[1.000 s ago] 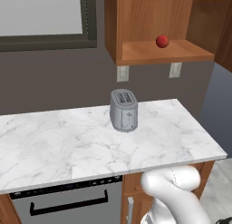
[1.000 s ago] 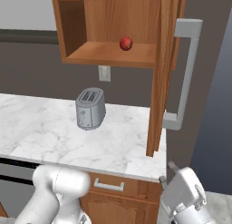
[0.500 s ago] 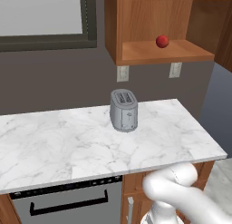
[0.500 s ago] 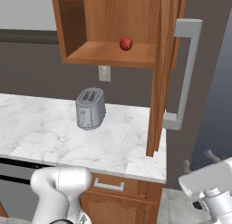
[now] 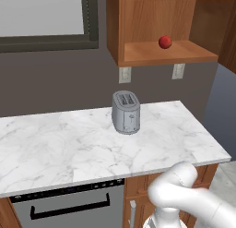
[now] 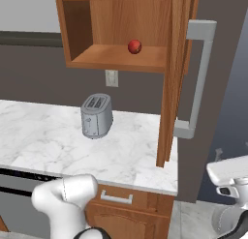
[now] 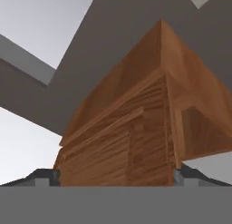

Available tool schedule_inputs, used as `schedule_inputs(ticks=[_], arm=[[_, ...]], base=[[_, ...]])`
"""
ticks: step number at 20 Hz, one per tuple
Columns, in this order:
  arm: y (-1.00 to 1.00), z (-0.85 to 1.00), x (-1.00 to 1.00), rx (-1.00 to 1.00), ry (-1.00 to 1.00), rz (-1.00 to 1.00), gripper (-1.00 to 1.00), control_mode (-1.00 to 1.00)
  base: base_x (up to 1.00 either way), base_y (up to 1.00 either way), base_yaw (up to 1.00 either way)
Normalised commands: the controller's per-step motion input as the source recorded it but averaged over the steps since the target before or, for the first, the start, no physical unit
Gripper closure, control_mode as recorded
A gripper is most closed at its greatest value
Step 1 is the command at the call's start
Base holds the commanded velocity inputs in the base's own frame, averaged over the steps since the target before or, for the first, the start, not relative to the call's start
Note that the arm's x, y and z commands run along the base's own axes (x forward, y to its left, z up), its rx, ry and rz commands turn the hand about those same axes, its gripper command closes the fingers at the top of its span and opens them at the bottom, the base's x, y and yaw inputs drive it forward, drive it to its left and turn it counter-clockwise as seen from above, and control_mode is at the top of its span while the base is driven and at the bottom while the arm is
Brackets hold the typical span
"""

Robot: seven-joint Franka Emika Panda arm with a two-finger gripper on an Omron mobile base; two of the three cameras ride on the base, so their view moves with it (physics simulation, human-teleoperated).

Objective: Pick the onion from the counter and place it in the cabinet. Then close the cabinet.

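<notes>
The small glossy red-orange onion (image 5: 165, 42) is seen resting on the inner shelf of the warm brown wooden wall cabinet (image 5: 138, 26), well inside the open compartment and apart from its side walls; in the right base view the same onion (image 6: 134, 46) sits toward the right half of the shelf. The cabinet (image 6: 116, 30) stands open: its wooden door (image 6: 175, 78) is swung outward, viewed nearly edge-on, with the long vertical grey bar handle (image 6: 199, 78) on its outer face.

The tool (image 7: 116, 178) is noted in the hand view, where two small dark fingertips (image 7: 45, 177) rise at the lower left and lower right with a wide gap between them, so the jaws are read as spread apart with nothing held. Directly ahead of the tool, and above it, a brown wooden box-like corner of cabinetry (image 7: 136, 128) is seen from below against a grey wall; which part of the woodwork this is cannot be told.

In the right base view the white hand of the arm (image 6: 231, 172) is seen low at the right edge, below and to the right of the door handle, not touching it.

On the wide white marble table with grey veining (image 5: 55, 148), a grey metal two-slot toaster (image 5: 126, 112) stands upright, below the cabinet. Under the table a dark appliance front with a bar handle (image 5: 69, 208) is recorded.
</notes>
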Motion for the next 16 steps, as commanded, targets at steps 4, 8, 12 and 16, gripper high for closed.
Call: schedule_inputs(ticks=[4, 8, 12, 16], arm=[[-0.22, 0.29, 0.19, 0.23, 0.0, 0.01, -1.0, -1.0], [0.0, 0.3, 0.0, 0.13, -0.01, 0.0, -1.0, -1.0], [0.17, 0.28, 0.0, 0.03, 0.0, 0.0, -1.0, -1.0], [0.51, 0.29, 0.01, 0.0, 0.0, 0.0, -1.0, -1.0]], base=[[0.0, 0.0, 0.0], [0.0, 0.0, 0.0], [0.0, 0.0, 0.0], [0.0, 0.0, 0.0]])
